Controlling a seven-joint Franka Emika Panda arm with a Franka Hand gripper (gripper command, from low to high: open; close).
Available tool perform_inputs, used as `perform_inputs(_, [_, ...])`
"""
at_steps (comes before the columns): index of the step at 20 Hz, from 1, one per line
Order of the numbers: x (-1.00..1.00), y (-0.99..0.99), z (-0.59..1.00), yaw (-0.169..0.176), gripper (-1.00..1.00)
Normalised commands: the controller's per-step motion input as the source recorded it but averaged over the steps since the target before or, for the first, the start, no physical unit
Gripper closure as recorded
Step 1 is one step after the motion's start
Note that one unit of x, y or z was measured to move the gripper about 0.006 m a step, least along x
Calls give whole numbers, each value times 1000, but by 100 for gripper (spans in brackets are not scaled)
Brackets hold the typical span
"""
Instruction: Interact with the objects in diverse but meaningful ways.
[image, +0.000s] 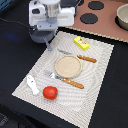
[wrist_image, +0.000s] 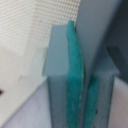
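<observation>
A pale woven placemat (image: 75, 90) covers the black table (image: 15, 55).

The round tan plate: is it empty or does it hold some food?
Empty. The plate shows a bare surface in the exterior view; the tomato lies apart on the mat.

A lab play-kitchen tabletop: woven placemat (image: 95, 75), toy stove (image: 97, 15), black table (image: 15, 55).
</observation>
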Motion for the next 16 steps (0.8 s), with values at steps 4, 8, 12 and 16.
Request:
perform_inputs(4, [683,591,279,0,100])
perform_inputs(8, [710,566,184,0,100])
perform_inputs(12, [708,581,104,0,100])
perform_inputs(16, [712,596,143,0,100])
